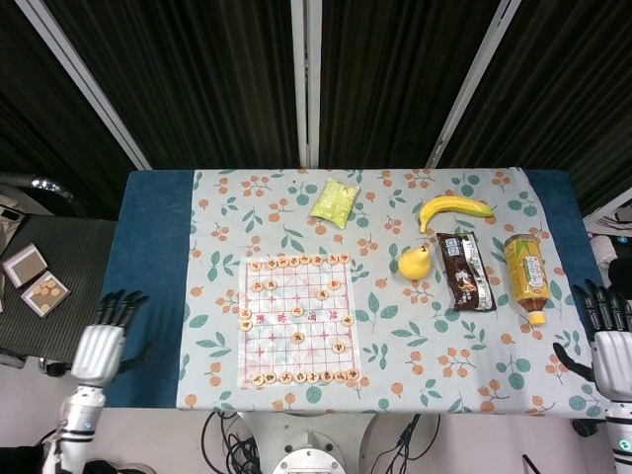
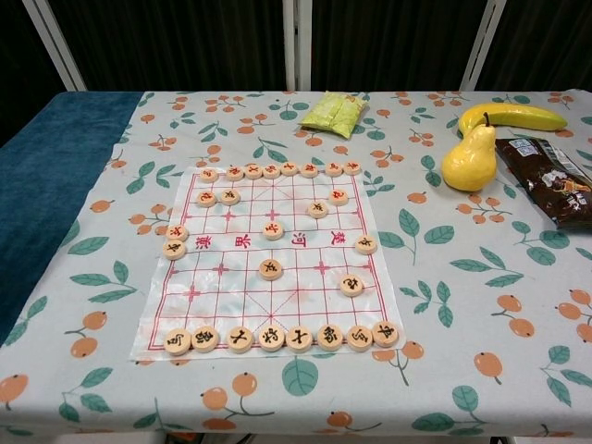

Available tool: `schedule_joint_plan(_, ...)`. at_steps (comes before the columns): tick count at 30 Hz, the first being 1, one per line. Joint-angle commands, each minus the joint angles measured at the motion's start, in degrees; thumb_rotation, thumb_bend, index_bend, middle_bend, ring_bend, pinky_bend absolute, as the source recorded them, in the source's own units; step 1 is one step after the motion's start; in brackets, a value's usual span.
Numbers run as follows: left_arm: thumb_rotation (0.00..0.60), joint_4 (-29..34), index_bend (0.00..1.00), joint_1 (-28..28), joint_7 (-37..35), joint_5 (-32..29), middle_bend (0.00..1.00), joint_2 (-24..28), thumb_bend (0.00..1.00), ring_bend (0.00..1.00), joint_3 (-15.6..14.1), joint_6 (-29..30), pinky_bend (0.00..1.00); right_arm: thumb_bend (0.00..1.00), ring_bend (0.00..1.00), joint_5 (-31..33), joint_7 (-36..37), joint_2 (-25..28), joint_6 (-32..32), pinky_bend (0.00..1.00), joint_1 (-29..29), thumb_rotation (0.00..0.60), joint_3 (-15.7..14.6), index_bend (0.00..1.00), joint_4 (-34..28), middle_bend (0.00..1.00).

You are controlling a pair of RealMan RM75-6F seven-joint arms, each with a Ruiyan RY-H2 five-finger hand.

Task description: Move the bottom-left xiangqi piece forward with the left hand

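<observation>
The xiangqi board lies on the cloth with round wooden pieces on it. One piece sits on the board's left edge, just below another piece. A row of pieces lines the near edge, its leftmost piece at the bottom-left corner. My left hand hangs off the table's left side, fingers spread, holding nothing. It is out of the chest view. My right hand stays beyond the table's right edge, fingers apart and empty.
A pear, banana, brown snack packet and green packet lie at the back and right. A drink bottle lies at the right in the head view. A blue cloth covers the left side.
</observation>
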State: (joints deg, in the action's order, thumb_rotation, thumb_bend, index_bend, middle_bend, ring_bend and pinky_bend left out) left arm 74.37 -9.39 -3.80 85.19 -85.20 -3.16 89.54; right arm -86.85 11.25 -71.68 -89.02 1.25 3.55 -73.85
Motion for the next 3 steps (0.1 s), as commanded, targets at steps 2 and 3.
schedule_joint_plan(2,0.600,-2.2,0.09,4.4,1.8,-2.4,0.07,3.2,0.27,0.00,0.2,4.1,0.00,0.14,0.00,0.2,1.0,-0.4,0.9,0.00,-0.3,0.600,-0.7,0.00,0.5,0.00)
schedule_joint_plan(3,0.600,-2.8,0.08,4.9,2.0,-2.5,0.07,3.6,0.27,0.00,0.3,4.5,0.00,0.14,0.00,0.1,1.3,-0.4,1.0,0.00,-0.4,0.600,-0.8,0.00,0.6,0.00)
